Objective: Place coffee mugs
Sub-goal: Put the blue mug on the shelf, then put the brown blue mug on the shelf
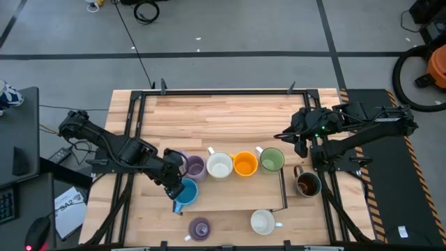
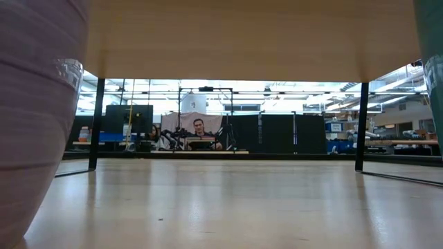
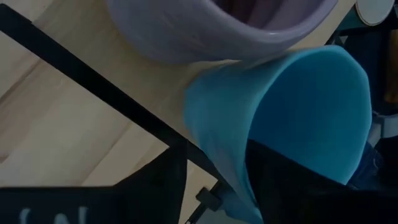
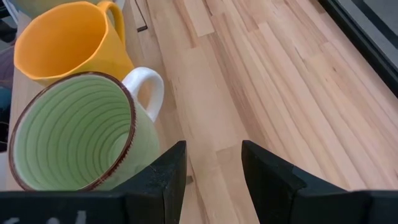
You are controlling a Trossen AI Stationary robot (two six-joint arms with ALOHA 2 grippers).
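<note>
A row of mugs stands mid-table: lavender mug [image 1: 193,167], white mug [image 1: 219,166], orange mug [image 1: 244,164], green mug [image 1: 271,160]. My left gripper [image 1: 175,185] is part open at the light blue mug [image 1: 185,193], just near the lavender one [image 3: 217,25]. My right gripper [image 4: 211,171] is open, beside the green mug [image 4: 74,137] on its right, touching nothing. The orange mug [image 4: 68,43] stands left of it. The brown mug [image 1: 307,184] stands right of the row. A second lavender mug [image 1: 200,227] and white mug [image 1: 263,222] stand by the near edge. My left gripper straddles the light blue mug's wall at the rim [image 3: 224,155], with one finger inside [image 3: 292,180] the mug and one outside [image 3: 168,180]. The fingers come slanting from the table's left. Whether the mug's base rests on anything, I cannot tell.
A low wooden shelf [image 2: 249,34] on thin black legs [image 2: 96,124] spans the table's middle. A black metal frame [image 1: 209,92] runs round the table. The near lavender mug [image 2: 34,124] fills the low view's left. A person [image 2: 199,128] sits far behind the table.
</note>
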